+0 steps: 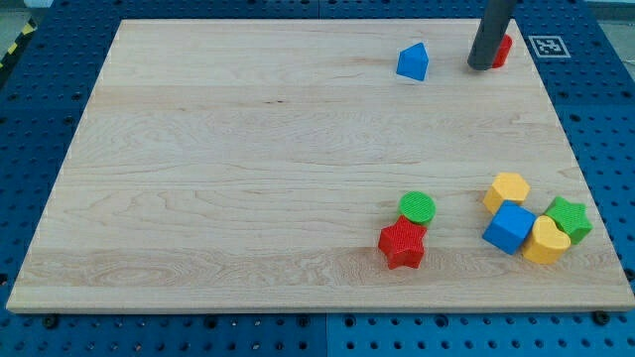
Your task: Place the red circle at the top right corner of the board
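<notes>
The red circle point(504, 50) lies near the top right corner of the wooden board point(248, 149), mostly hidden behind my rod; only a red sliver shows on the rod's right side. My tip point(481, 65) rests on the board, touching the red circle's left side. A blue triangular block point(413, 61) lies to the left of the tip, apart from it.
At the view's bottom right lie a green circle point(418, 207) touching a red star point(402, 244), and a cluster of a yellow hexagon point(507, 190), a blue cube point(509, 227), a yellow heart-like block point(546, 240) and a green star point(569, 218). A fiducial tag point(547, 45) sits off the board's top right.
</notes>
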